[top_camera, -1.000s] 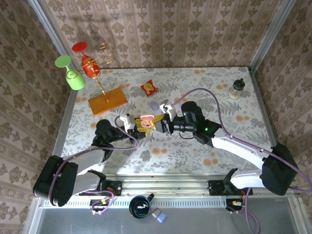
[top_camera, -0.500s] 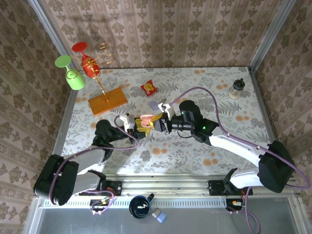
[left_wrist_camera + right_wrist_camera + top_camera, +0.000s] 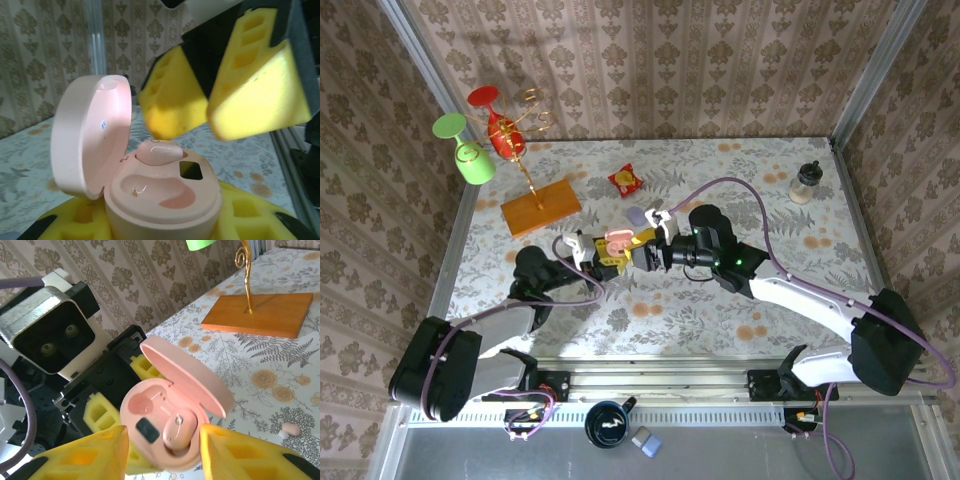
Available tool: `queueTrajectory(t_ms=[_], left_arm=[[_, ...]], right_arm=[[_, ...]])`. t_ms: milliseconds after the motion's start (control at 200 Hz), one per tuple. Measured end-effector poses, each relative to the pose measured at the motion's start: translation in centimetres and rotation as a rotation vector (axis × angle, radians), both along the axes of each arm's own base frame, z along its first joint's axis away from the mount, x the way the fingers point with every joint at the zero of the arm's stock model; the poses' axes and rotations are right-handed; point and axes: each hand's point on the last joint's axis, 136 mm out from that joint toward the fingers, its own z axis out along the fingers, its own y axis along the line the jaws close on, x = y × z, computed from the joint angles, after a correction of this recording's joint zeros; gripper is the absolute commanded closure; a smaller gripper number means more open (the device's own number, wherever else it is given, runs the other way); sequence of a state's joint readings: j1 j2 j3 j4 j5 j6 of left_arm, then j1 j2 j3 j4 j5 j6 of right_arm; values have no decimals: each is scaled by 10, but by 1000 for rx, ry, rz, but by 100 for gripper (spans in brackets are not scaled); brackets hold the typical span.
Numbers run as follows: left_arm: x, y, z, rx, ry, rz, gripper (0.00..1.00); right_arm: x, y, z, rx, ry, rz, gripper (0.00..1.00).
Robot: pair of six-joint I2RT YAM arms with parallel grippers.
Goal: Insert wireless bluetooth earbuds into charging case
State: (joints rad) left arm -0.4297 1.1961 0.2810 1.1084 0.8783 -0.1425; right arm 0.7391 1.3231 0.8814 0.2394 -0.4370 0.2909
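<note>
Charging case (image 3: 150, 412), pink, lid raised: clamped between the yellow pads (image 3: 242, 212) of the left gripper (image 3: 603, 257), at centre frame in the top view. One pink earbud (image 3: 159, 151) is seated in one socket; the other socket is unfilled. Right gripper (image 3: 212, 95): jaws parted, nothing gripped, poised just above the bud at upper right. A small pale item (image 3: 290, 429), possibly a second bud, is noted on the table (image 3: 250, 355), lower right.
</note>
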Motion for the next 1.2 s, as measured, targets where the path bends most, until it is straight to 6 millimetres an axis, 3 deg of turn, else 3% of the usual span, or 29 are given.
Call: queueTrajectory(t_ms=[200,335,545,845,1025,1195], left_arm=[[28,29,-8,-9,7,183,72],[44,56,-7,-28,4,338,72],[57,86,15,-78,-41,514,72],[65,114,27,-113,-27,644,72],[68,122,24,-113,1,672,72],[70,127,22,-114,16,688,72]], right_arm=[[8,-17,12,57,-15,-96,50],[32,-35,1,59,45,-241,51],[84,-36,-55,-87,245,-434,51],[133,5,-137,-280,470,-474,50],[146,21,-180,-445,485,-510,49],[150,33,-203,-596,424,-531,47]])
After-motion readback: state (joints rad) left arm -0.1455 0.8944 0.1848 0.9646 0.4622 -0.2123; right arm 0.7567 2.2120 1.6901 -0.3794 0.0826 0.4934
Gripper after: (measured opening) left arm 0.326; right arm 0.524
